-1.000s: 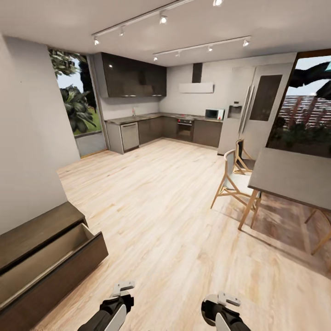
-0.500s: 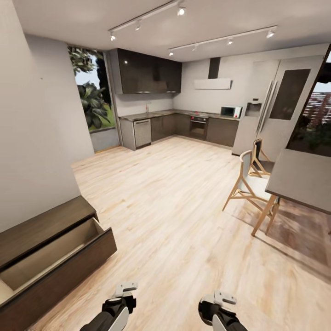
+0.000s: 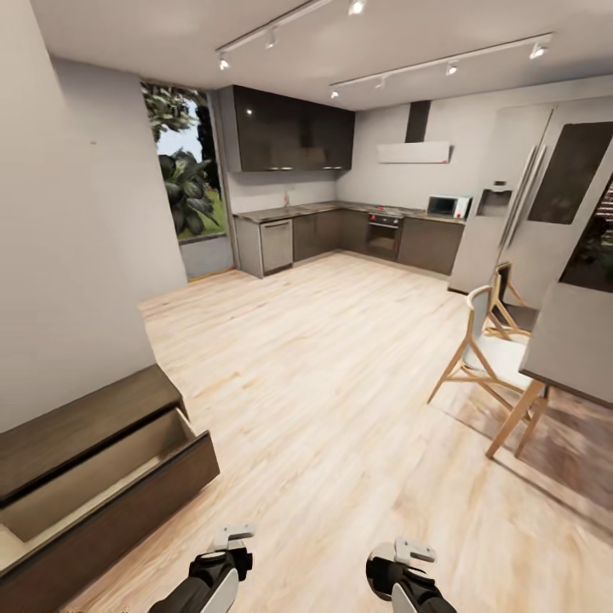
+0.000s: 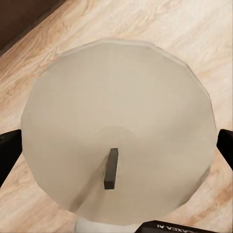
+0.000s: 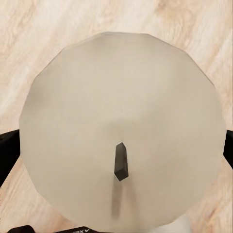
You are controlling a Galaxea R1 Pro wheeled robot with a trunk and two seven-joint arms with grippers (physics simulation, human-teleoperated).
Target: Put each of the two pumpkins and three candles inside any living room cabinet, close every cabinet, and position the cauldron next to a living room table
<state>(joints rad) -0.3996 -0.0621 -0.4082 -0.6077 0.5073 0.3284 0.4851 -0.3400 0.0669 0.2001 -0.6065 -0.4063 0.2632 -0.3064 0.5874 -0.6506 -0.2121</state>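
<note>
Candles: two are seen, one candle (image 4: 116, 145) clamped in the left gripper (image 4: 116, 150), a second candle (image 5: 121, 141) clamped in the right gripper (image 5: 121, 145).
Fingers: a dark fingertip (image 4: 9, 150) is pressed at each side of each candle, wick facing the camera.
Cabinet (image 3: 85, 477): one is seen, against the wall, left of the grippers; its top drawer (image 3: 102, 468) is pulled out, pale inside.
Open room: bare wood floor (image 3: 340, 383) is spread right of the cabinet as far as one table (image 3: 570, 340) and two chairs (image 3: 489, 358).
</note>
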